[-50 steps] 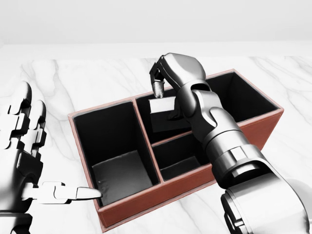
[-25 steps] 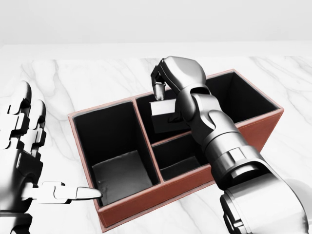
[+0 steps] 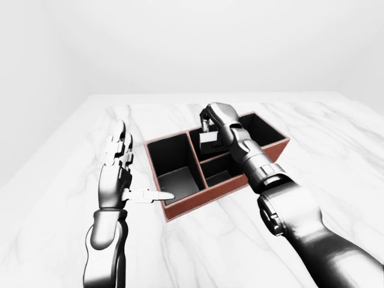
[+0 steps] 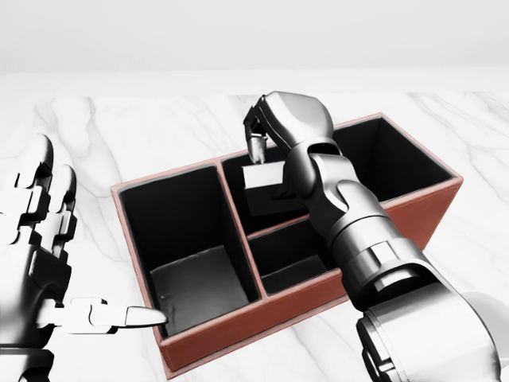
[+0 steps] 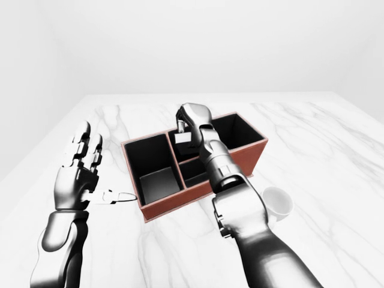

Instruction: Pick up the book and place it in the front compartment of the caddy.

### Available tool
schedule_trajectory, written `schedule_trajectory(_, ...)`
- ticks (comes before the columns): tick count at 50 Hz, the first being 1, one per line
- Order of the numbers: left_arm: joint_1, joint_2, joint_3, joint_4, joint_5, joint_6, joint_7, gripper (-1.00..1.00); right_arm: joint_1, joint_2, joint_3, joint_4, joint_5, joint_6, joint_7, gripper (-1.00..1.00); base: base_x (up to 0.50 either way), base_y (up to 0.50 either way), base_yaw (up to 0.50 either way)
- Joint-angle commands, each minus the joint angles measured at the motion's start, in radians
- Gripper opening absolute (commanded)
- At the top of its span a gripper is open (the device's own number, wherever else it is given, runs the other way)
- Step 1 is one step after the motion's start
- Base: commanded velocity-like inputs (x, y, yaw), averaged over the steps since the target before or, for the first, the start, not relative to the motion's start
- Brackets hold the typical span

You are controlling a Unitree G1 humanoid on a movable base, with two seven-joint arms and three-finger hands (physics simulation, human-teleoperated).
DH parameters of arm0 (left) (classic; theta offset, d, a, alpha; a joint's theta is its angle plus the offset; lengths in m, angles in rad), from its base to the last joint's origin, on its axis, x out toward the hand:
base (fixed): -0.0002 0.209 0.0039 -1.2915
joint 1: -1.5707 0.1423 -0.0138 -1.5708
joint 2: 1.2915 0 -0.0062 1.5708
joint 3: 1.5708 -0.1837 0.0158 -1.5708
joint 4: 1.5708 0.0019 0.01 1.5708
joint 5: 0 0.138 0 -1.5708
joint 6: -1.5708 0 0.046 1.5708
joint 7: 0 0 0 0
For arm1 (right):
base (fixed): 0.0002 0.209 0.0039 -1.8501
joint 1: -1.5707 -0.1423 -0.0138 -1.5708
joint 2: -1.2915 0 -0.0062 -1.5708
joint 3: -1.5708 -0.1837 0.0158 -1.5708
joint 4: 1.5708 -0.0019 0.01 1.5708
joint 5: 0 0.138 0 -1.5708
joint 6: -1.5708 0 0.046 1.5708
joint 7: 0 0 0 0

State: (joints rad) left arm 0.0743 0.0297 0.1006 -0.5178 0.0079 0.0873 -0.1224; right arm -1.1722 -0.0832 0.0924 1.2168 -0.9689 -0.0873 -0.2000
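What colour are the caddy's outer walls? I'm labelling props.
Reddish brown, with black inside; the caddy shows best in the head view.

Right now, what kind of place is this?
Probably a simulated tabletop set, not a real room: a white marble counter, blank pale walls, a red-brown caddy and a white cup.

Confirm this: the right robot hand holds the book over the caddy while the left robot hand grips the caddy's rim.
Not quite. The left robot hand is open beside the caddy, gripping nothing, as the head view shows. The right robot hand does hold the book over it.
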Motion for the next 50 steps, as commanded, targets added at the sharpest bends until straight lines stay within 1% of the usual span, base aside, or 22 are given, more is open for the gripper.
schedule_trajectory(1,-0.001,0.000,0.000,0.003,0.000,0.000,0.001,1.00,-0.016,0.003,-0.014,-0.016,-0.019,0.000,-0.028,-1.00,0.00,0.00,0.00)
schedule_trajectory(16,-0.008,0.002,0.007,-0.009,-0.006,0.000,0.000,1.00,-0.017,0.020,-0.010,-0.008,-0.022,0.000,-0.038,-1.00,0.00,0.00,0.00)
schedule_trajectory(48,-0.006,0.001,0.004,0.002,-0.004,0.000,0.001,1.00,0.003,0.020,-0.005,0.021,-0.045,0.000,-0.076,-1.00,0.00,0.00,0.00)
schedule_trajectory(49,-0.006,0.002,0.004,0.002,-0.004,0.000,0.001,1.00,0.003,0.019,-0.005,0.020,-0.047,0.000,-0.087,-0.95,0.00,0.00,0.00)
schedule_trajectory(50,-0.005,0.001,0.003,0.004,-0.004,0.000,0.001,1.00,0.005,0.020,-0.003,0.021,-0.049,0.000,-0.079,1.00,0.00,0.00,0.00)
